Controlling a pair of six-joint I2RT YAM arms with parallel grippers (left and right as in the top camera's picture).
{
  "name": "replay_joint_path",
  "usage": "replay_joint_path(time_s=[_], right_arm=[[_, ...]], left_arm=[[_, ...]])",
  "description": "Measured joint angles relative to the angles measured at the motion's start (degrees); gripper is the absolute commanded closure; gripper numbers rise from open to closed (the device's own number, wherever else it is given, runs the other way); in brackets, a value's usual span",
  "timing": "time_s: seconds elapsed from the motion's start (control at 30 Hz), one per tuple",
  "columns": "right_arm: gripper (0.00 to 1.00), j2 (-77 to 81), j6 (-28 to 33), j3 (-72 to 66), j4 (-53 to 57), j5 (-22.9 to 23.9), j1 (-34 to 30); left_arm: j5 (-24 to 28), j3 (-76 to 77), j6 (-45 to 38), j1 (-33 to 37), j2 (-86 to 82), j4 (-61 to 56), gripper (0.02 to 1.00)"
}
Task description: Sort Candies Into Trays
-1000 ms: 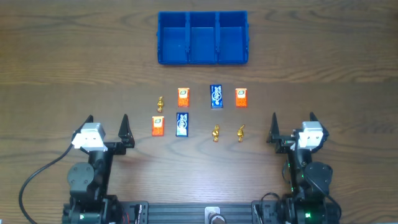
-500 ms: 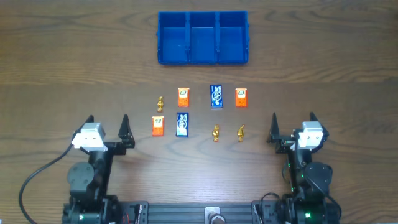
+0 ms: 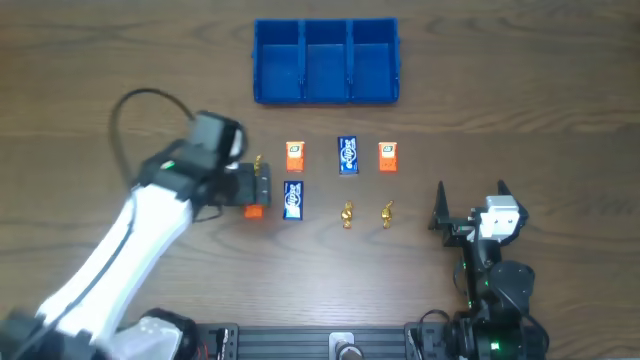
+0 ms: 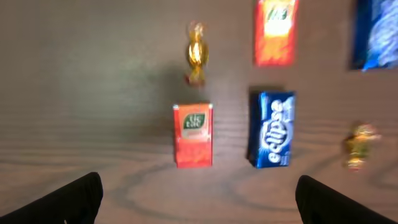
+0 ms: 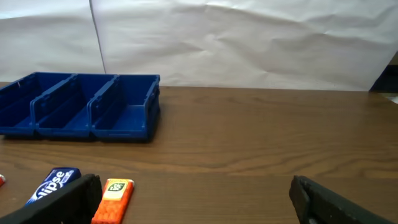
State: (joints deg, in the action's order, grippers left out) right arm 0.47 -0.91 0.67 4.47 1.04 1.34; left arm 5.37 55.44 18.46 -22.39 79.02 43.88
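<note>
Your nearest target is the orange mint box. In the top view it lies left of centre, half hidden under the left gripper. It lies flat on the wooden table, with a blue gum pack just beside it and a gold-wrapped candy near one short end.

Expect the box to be light and rigid, with slick plastic faces. It should take a firm pinch without deforming, but it could skate on the wood if one finger arrives first. Take it across the narrow width at mid-length. Leave a gap to the gum pack so a fingertip doesn't nudge it.

Your left arm reaches up the top view from the lower left corner, with the wrist pointing down over the box. Its fingers are spread wide, one on each side of the box, and hold nothing.

The right gripper sits low at the right of the top view near its base. Its fingers are also apart and empty, and it looks level across the table.

The blue three-compartment tray is at the upper centre, well apart from the candies, and all its bins look empty.
</note>
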Motion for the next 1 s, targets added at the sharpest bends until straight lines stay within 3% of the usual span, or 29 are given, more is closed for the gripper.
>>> replay_joint_path(time_s=[0.2,0.43,0.57,0.7,0.8,1.0], right_arm=[[0.003,0.0,0.0,0.0,0.0,0.0,0.0],[0.003,0.0,0.0,0.0,0.0,0.0,0.0],[0.003,0.0,0.0,0.0,0.0,0.0,0.0],[0.003,0.0,0.0,0.0,0.0,0.0,0.0],[0.003,0.0,0.0,0.0,0.0,0.0,0.0],[0.003,0.0,0.0,0.0,0.0,0.0,0.0]], left_arm=[[-1.7,0.0,5.3,-3.8,13.5,-5.1,0.056],[-3.7,0.0,5.8,-3.7,18.4,-6.1,0.088],[-4.1,0.0,5.7,-3.0,20.5,-6.5,0.163],[-4.0,0.2,5.9,-2.9,21.9,-7.7,0.514],[-4.0,0.5,5.9,-2.9,22.2,-7.9,0.695],[-4.2,0.5,6.5,-2.9,21.2,-7.8,0.748]])
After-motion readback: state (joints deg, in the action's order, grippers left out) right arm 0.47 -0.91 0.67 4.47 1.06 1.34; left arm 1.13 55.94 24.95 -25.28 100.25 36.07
